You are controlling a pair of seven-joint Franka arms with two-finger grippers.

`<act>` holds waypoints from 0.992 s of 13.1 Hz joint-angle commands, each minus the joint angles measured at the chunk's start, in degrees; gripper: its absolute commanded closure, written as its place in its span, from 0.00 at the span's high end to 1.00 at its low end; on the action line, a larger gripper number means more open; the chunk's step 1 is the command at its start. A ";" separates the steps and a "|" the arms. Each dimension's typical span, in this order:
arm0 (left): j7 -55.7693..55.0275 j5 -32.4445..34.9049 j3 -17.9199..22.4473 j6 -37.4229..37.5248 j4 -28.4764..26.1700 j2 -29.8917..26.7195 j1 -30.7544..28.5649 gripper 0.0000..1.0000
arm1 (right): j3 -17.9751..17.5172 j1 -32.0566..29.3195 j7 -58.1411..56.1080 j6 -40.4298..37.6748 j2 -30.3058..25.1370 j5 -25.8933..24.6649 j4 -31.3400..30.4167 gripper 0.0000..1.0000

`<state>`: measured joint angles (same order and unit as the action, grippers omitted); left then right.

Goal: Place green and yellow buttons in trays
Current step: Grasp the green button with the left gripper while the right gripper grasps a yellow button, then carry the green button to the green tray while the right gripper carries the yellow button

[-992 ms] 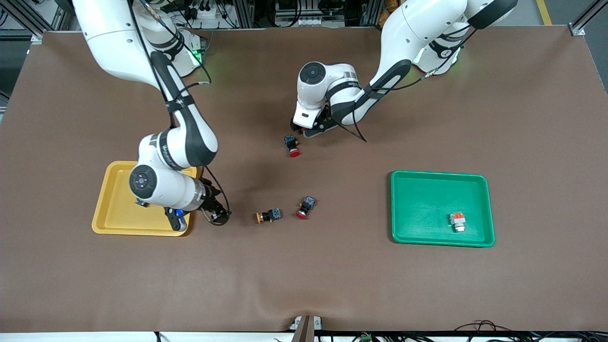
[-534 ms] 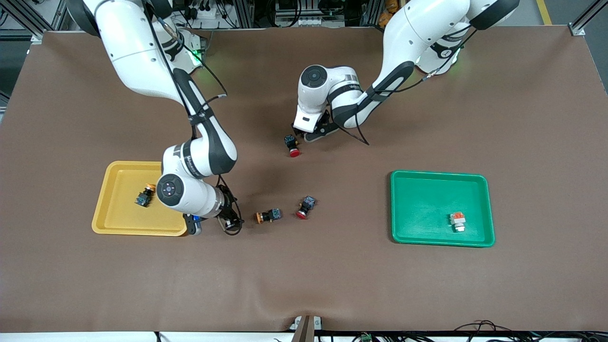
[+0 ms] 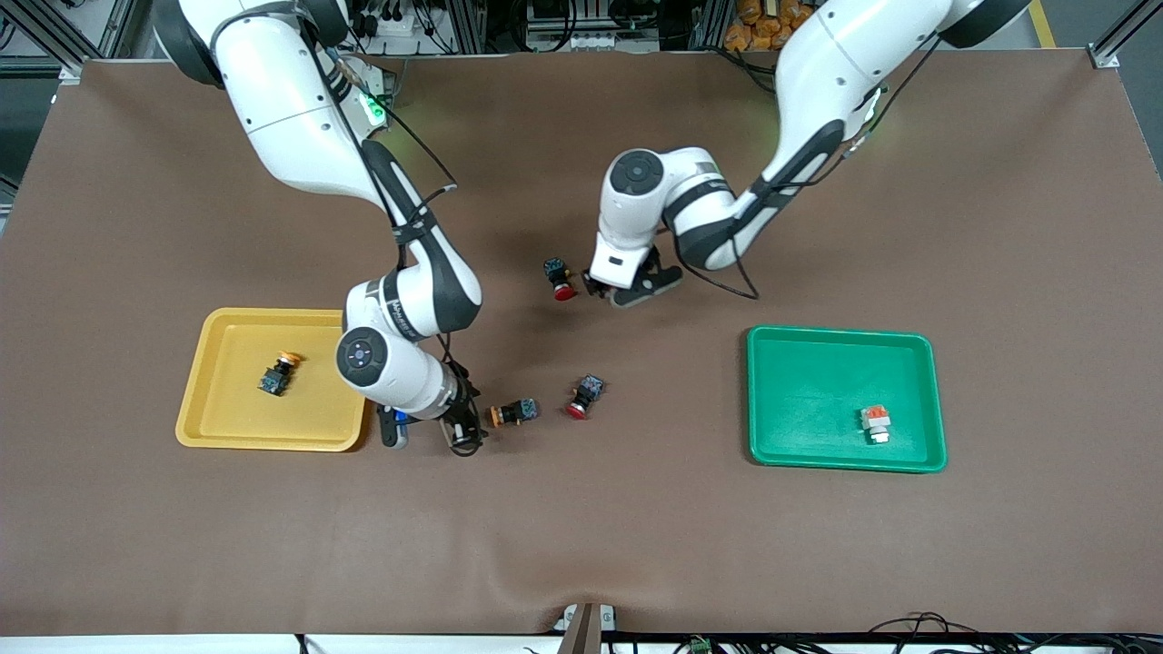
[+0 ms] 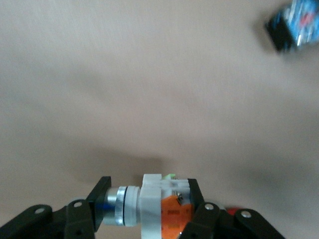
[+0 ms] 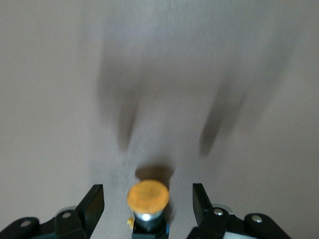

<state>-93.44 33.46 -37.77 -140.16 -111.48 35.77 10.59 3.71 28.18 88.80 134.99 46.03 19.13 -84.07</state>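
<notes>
Left gripper (image 4: 149, 211) clamped a grey orange-block button (image 4: 159, 209); right gripper (image 5: 147, 206) gaped around a yellow-capped button (image 5: 148, 199). No legible writing.

Front cam: high, across the table (image 3: 999, 227), facing the robot bases along frame top, whole tabletop in shot. Left wrist cam: close, looking past its own fingers (image 4: 202, 219) at cloth. Right wrist cam: same, very near the surface. All three share the brown mid-table area.
</notes>
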 commanded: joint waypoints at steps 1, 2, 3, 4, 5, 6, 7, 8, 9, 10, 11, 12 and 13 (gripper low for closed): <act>3.77 1.08 -0.46 2.52 1.96 -1.67 -3.02 0.00 | 0.07 1.08 2.42 -0.08 2.56 0.56 3.73 0.79; 5.44 0.99 -0.37 3.74 3.71 -1.23 -3.81 0.00 | 0.07 1.69 2.86 -0.08 3.96 0.56 5.05 0.77; 7.37 0.90 -0.37 5.24 5.47 -0.97 -4.77 0.00 | 0.16 2.48 3.65 -0.08 4.59 0.21 5.32 0.76; 10.00 0.21 -0.28 6.38 7.32 -0.44 -5.65 0.00 | 0.07 2.49 3.75 -0.08 4.68 0.12 5.32 0.76; 12.29 0.03 -0.37 7.09 8.73 -0.18 -6.88 0.00 | 0.07 2.58 3.92 -0.08 4.94 0.12 5.32 0.76; 13.97 0.02 -0.37 7.53 10.05 0.17 -7.85 0.00 | 0.16 2.84 3.92 0.01 5.47 0.12 5.32 0.74; 15.81 0.02 -0.37 7.71 11.36 0.70 -8.73 0.00 | 0.16 2.93 3.75 0.53 5.99 -0.05 5.41 0.56; 17.74 0.02 -0.28 8.15 12.51 1.23 -9.61 0.00 | 0.16 3.02 2.96 0.88 6.17 -0.32 5.41 0.32; 19.50 0.02 -0.28 9.02 14.09 1.93 -10.31 0.00 | 0.16 2.76 2.00 0.71 6.09 -0.75 5.41 0.00; 21.43 -0.06 -0.20 10.42 15.76 2.46 -10.58 0.00 | 0.16 2.41 -0.27 0.28 5.83 -1.02 5.50 0.00; 23.72 -0.50 -0.11 12.18 17.42 2.98 -10.85 0.00 | 0.07 1.36 -0.73 -0.60 5.47 -0.76 5.50 0.00; 26.44 -1.20 0.24 13.59 18.92 3.16 -11.11 0.00 | 0.07 0.65 -0.91 -2.78 4.95 -0.76 5.93 0.00; 28.99 -2.16 1.12 14.30 19.81 3.17 -11.29 0.00 | 0.07 -0.05 -1.96 -6.46 4.68 -0.85 7.24 0.00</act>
<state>-69.08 33.00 -37.17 -128.86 -95.45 37.74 -0.71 4.25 30.09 88.83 133.55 51.05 18.88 -79.33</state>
